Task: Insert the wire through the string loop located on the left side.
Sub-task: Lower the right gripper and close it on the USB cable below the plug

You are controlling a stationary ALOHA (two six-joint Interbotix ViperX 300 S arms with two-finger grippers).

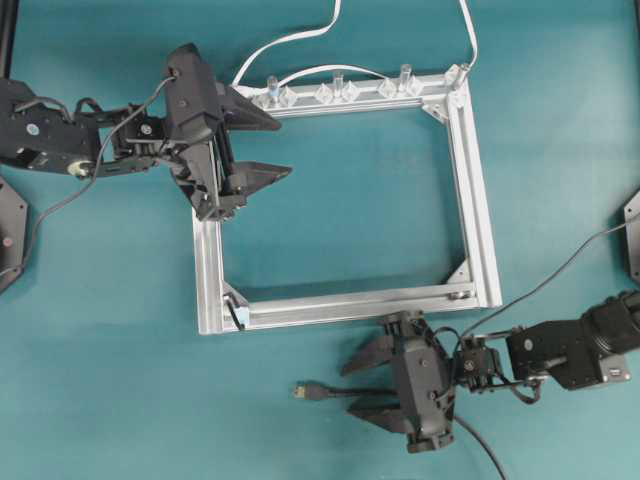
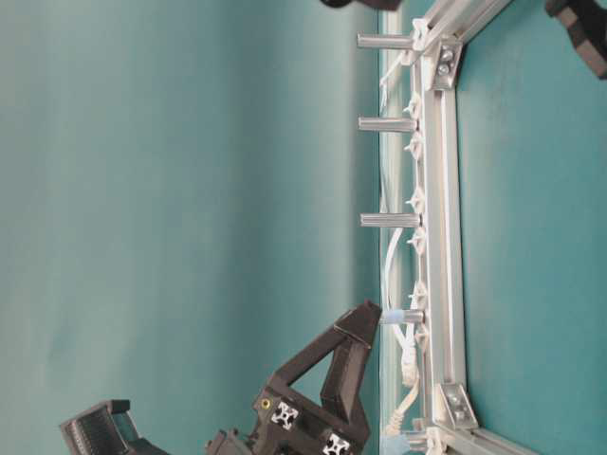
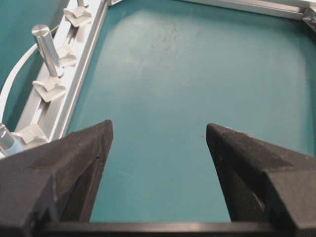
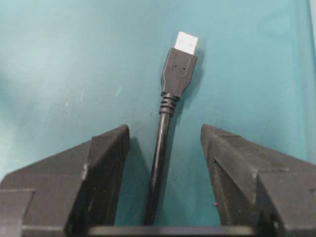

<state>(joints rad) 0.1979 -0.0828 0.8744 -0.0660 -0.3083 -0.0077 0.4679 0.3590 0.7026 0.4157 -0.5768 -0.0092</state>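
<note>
The wire (image 1: 325, 392) lies on the teal mat below the silver frame, its plug (image 1: 305, 391) pointing left. My right gripper (image 1: 347, 392) stands open astride it. In the right wrist view the black cable (image 4: 162, 148) runs up between the two fingers with a gap on each side, and the plug (image 4: 178, 69) with its silvery tip lies just past the gripper (image 4: 165, 131). The string loop (image 1: 237, 316) is a small dark loop at the frame's lower left corner. My left gripper (image 1: 283, 148) hangs open and holds nothing, over the frame's upper left, above bare mat (image 3: 159, 129).
The silver square frame (image 1: 480, 210) fills the middle of the table. Clear clips (image 1: 333, 93) and upright metal posts (image 3: 47, 49) line its top rail. A white flat cable (image 1: 290, 40) curves away behind that rail.
</note>
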